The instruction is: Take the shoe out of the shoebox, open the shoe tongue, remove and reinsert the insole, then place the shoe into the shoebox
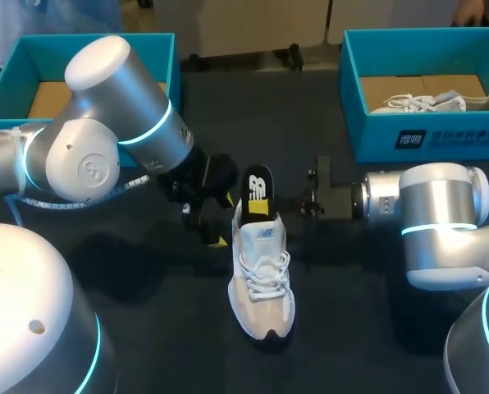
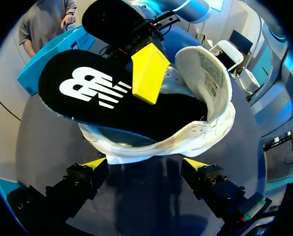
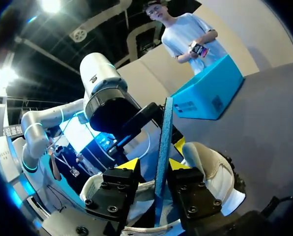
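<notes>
A white shoe [image 1: 262, 283] lies on the dark table, toe toward me, its heel toward the boxes. A black insole [image 1: 258, 187] with a white logo sticks up out of the heel opening. My right gripper [image 1: 265, 207] comes in from the right and straddles the insole. In the right wrist view the insole [image 3: 163, 132] stands edge-on between the fingers of that gripper [image 3: 154, 166]: it lies against one and shows a gap to the other, so the gripper is open. My left gripper [image 2: 145, 164] is open just left of the shoe's heel [image 2: 205, 123], touching nothing, with the insole [image 2: 87, 93] ahead of it.
A teal shoebox [image 1: 425, 135] at the back right holds another white shoe [image 1: 441, 103]. A second teal shoebox [image 1: 31, 41] stands at the back left, partly behind my left arm. The shoe lies midway between my two arms.
</notes>
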`<state>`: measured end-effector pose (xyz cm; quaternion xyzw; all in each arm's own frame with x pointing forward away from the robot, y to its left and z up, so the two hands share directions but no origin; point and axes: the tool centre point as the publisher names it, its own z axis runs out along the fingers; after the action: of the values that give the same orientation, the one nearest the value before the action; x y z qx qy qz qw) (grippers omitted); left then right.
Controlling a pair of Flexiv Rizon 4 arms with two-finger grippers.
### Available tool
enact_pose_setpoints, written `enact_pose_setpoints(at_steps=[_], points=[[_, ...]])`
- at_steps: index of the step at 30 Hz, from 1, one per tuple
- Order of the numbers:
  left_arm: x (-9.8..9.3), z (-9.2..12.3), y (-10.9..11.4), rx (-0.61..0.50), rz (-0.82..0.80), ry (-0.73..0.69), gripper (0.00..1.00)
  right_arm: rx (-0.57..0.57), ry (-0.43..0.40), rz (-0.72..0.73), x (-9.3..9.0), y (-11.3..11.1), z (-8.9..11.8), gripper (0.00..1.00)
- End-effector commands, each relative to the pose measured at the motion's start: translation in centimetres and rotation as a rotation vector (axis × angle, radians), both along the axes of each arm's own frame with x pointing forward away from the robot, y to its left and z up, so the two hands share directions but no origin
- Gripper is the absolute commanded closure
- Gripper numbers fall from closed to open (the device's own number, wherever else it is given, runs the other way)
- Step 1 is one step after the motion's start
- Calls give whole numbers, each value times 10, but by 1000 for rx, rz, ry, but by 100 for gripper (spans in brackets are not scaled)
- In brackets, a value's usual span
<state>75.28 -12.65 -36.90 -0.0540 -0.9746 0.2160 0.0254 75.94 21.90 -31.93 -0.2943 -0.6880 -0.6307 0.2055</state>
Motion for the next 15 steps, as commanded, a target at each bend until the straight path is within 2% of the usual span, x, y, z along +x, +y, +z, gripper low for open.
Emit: enact_pose_setpoints(at_steps=[1, 3, 5, 15], points=[[0, -1, -1, 3, 0, 0, 0, 0, 8, 19, 7, 2, -1, 76], [0, -1, -1, 3, 0, 0, 0, 3, 10, 22, 10, 2, -1, 83], [0, -1, -1, 3, 0, 0, 0, 13, 21, 31, 12, 2, -3, 100], [0, -1, -1, 3, 0, 0, 0, 30, 89, 13, 3, -2, -21, 100]])
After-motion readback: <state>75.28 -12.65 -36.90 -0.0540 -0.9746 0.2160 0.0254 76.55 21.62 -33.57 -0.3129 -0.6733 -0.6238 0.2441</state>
